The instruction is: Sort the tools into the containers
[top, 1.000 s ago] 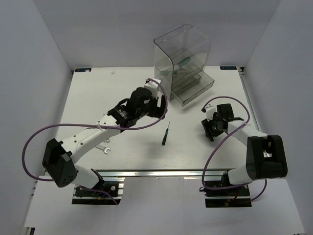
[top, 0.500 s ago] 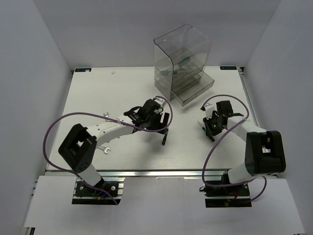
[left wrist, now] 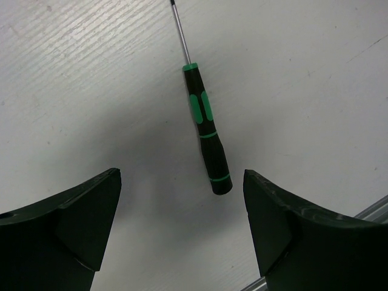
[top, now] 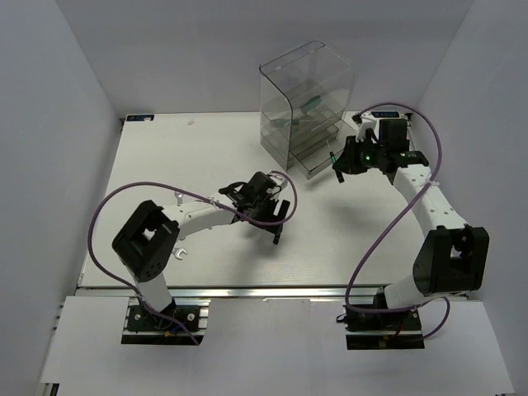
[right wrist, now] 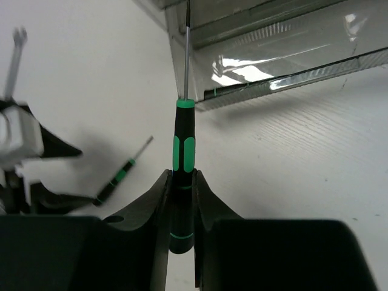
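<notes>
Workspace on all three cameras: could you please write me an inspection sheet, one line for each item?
Surface: white table, tools lying on it.
Job's things: one screwdriver lies flat on the table; second screwdriver is carried; a wrench lies beside the left arm; drawer unit stands at the far edge, a lower drawer pulled out.
Clutter: nothing seen.
Grippers: left gripper open, above the lying screwdriver, not touching; right gripper shut on the second screwdriver, near the drawers.
Cables: purple cables loop free off both arms.
Surroundings: white walls.
</notes>
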{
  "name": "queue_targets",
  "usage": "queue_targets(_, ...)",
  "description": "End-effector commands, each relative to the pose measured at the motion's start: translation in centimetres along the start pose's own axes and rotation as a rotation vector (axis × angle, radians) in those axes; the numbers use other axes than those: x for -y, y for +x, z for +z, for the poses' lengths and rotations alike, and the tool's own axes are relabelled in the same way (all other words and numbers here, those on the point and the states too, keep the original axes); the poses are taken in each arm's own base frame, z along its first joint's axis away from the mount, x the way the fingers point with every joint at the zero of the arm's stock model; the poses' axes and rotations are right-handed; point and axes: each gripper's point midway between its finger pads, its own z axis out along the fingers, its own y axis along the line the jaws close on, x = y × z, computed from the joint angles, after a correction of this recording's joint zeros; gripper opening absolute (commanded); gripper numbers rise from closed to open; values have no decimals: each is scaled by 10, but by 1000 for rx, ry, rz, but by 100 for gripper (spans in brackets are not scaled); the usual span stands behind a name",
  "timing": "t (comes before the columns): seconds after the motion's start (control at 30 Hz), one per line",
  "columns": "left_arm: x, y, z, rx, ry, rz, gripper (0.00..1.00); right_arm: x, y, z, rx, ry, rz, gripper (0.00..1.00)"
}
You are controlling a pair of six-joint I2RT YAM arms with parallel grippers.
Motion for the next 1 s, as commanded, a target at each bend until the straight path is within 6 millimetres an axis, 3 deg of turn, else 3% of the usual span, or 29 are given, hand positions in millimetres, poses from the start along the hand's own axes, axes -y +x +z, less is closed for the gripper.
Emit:
queue_targets(0.0,15,-18,-1,35,34,35,91,14,-37,10,145,89,258,0)
queue_targets(0.03,15,-20,2,29,30,38,91,17,-51,12,201,112,358,0)
queue_targets(0.13,15,-23,6,26,16,45,91,34,-66,21,264,221,507,0)
queue_targets(0.27,17,-26,11,33,1,53,92,46,-99,29,394,232,594,0)
queue_targets(0.37,19,-23,14,18,-4,59,92,61,-99,56,356,275,656,0)
queue_targets(0.4,16,-25,17,22,-37,62,92,61,-111,56,367,282,670,0)
queue_targets(0.43,13,-24,17,18,-61,66,92,70,-96,74,326,296,696,0)
queue_targets(0.47,12,-23,18,15,-71,70,92,69,-106,78,338,281,698,2)
queue_targets(0.6,9,-22,22,-1,-116,89,91,66,-110,93,337,243,679,38)
queue_targets(0.7,6,-20,26,-9,-147,99,87,61,-107,92,321,224,664,39)
queue_targets(0.87,4,-16,34,-38,-173,116,74,56,-96,86,286,202,620,39)
queue_targets(0.97,6,-14,37,-66,-188,140,65,46,-103,67,315,177,567,38)
